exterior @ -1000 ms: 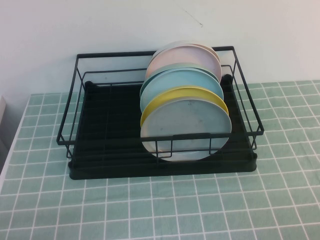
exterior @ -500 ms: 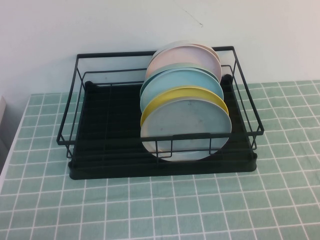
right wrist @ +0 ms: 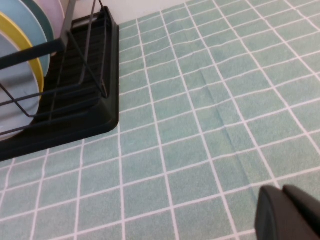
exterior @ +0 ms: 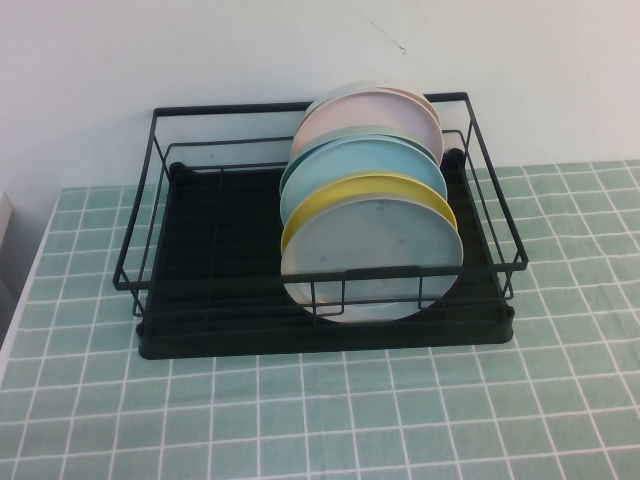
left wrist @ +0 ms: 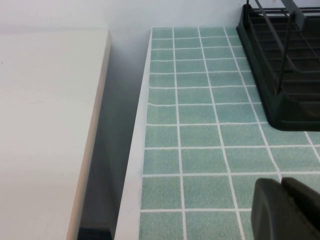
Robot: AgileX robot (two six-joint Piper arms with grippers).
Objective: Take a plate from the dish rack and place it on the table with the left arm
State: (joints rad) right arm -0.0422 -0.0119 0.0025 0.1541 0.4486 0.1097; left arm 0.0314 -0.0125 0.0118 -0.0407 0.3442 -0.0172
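While the plate (exterior: 372, 258) stands upright at the front of the dish rack (exterior: 150, 180), before the yellow plate (exterior: 340, 192), the table (exterior: 400, 420) is free to receive it. Left gripper (left wrist: 285, 207) waits low beside the rack's left end and right gripper (right wrist: 287, 212) beside its right end; both look pressed together.

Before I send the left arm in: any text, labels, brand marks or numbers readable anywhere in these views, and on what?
None: no readable text in any view.
Plate, other plates, dish rack: no print or label.
Table: only tiles and grout lines.
Left hand low over the table by the rack's corner, right hand low over the table on the rack's other side: plain black, no markings.
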